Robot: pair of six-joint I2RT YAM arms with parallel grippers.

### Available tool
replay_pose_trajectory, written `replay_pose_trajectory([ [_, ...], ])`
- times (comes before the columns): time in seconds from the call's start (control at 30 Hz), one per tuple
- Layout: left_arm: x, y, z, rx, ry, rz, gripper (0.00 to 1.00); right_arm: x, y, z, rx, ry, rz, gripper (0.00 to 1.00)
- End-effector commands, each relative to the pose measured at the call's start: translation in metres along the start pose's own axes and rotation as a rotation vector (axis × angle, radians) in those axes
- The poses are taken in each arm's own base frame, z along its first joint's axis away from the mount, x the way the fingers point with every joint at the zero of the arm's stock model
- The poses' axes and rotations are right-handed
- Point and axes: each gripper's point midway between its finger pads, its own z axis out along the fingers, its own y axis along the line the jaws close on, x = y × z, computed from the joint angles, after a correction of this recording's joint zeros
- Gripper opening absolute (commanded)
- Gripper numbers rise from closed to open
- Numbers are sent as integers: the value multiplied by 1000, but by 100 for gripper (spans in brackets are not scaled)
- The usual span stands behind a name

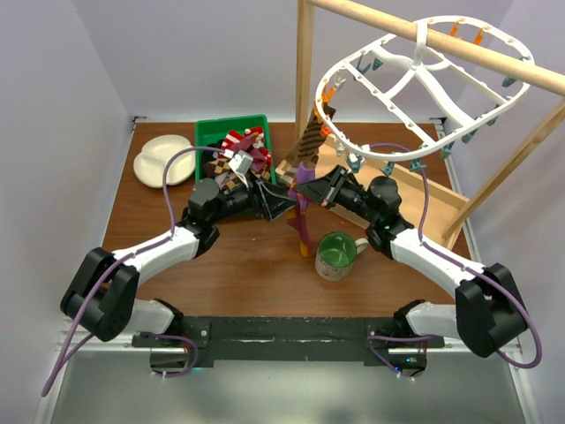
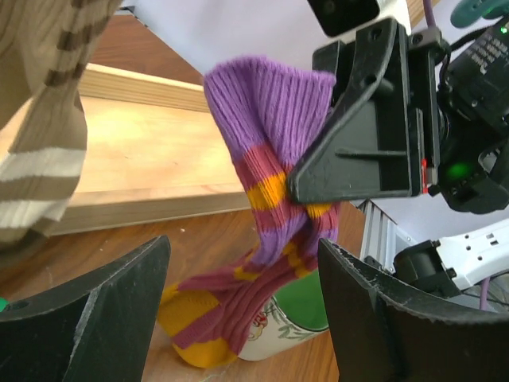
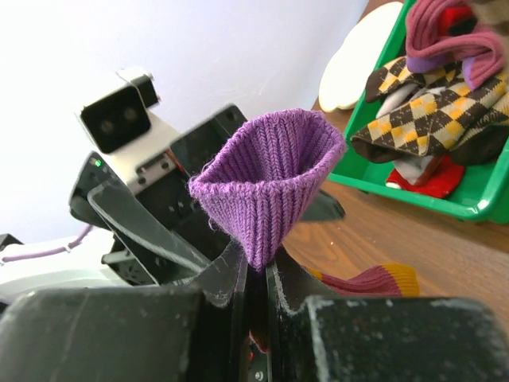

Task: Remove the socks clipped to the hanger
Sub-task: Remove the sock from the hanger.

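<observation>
My right gripper is shut on the cuff of a purple, maroon and yellow striped sock. The sock hangs free of the hanger, its toe down by the mug. My left gripper is open, its jaws either side of the sock's lower part without touching it. The white oval hanger hangs from the wooden pole at the upper right. A brown-cream striped sock still hangs clipped at its left rim.
A green bin holding several socks stands behind the left gripper. A white plate lies to its left. A green-lined mug stands just below the sock. The wooden frame's base lies at the right.
</observation>
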Motion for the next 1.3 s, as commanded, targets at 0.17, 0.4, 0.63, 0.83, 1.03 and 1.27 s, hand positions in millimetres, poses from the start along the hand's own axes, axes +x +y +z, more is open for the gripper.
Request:
replay_pose_trajectory([
  [0.17,-6,-38,13,131,-95,65,78,-9,15,0,-61,-48,-3,0],
  [0.4,0,-36,23,113,-101,40,64,-11,13,0,-53,-65,2,0],
  [0.63,-3,-18,27,-8,-120,31,10,-14,14,1,-56,-73,0,4],
  [0.83,-25,-6,13,-139,-214,13,0,-16,13,-1,-40,-83,-29,64],
  [1.03,-60,19,-6,-385,-286,35,0,-22,6,-4,16,-115,-68,80],
  [1.27,-112,36,-19,-527,-355,53,0,-22,-5,-13,82,-140,-76,85],
])
